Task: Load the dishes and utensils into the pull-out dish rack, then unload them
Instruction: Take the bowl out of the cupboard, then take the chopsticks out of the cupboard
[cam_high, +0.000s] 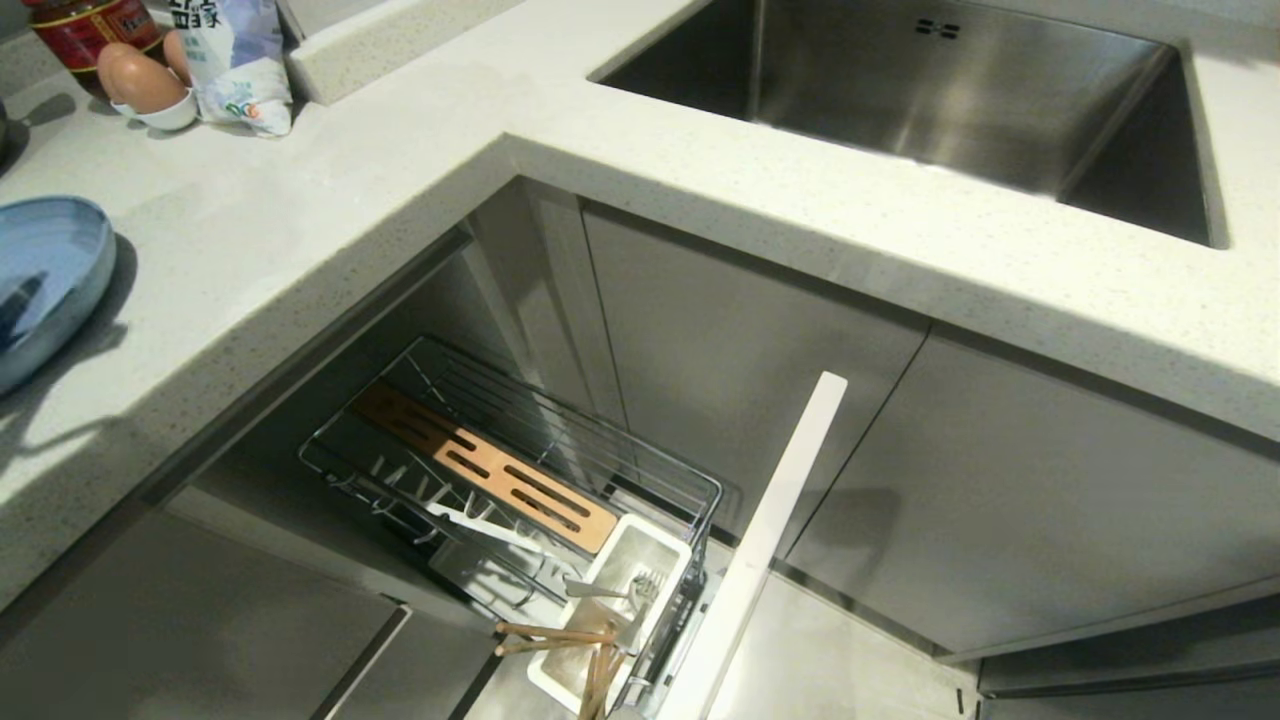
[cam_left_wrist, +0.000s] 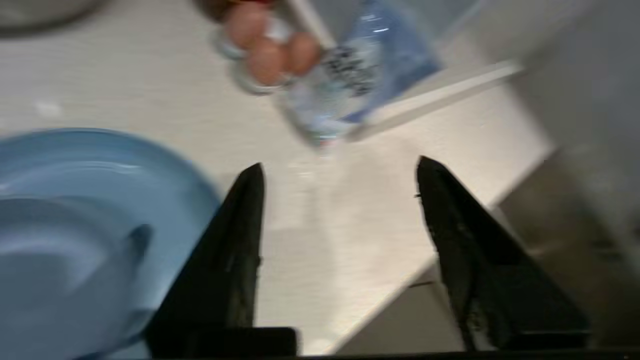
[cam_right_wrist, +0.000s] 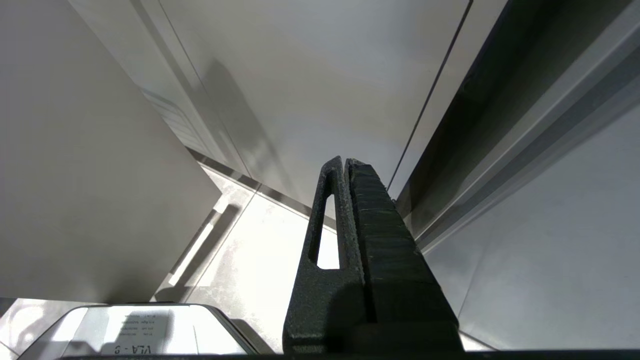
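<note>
Left gripper (cam_left_wrist: 340, 165), jaws released and empty, hovers over the surface (cam_left_wrist: 310, 235) beside the plate (cam_left_wrist: 165, 175) at nine o'clock; a careless sweep risks clipping its rim.

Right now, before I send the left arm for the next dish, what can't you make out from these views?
- Plate: head view, cut off by the left edge.
- Bowl on it: left wrist view only, blurred, partly behind the open left end effector.
- Chopsticks: lower ends cut off, head view.
- Right end effector: shut, faces cabinets; its place unclear.
</note>
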